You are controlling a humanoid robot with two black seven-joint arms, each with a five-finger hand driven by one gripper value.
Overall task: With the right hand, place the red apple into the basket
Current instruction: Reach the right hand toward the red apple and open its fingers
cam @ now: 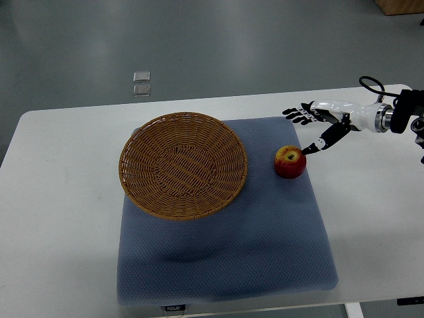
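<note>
A red apple (pixel 290 162) with a yellowish top sits on the blue-grey mat (pixel 225 252), just right of the wicker basket (pixel 183 165). The round basket is empty and lies on the mat's upper left part. My right hand (pixel 310 124) comes in from the right edge and hovers just right of and behind the apple. Its fingers (pixel 297 114) are spread and hold nothing. The thumb tip (pixel 310 149) is close to the apple's right side. The left arm is out of view.
The mat lies on a white table (pixel 59 199) whose far edge runs behind the basket. Two small clear squares (pixel 141 83) lie on the grey floor beyond the table.
</note>
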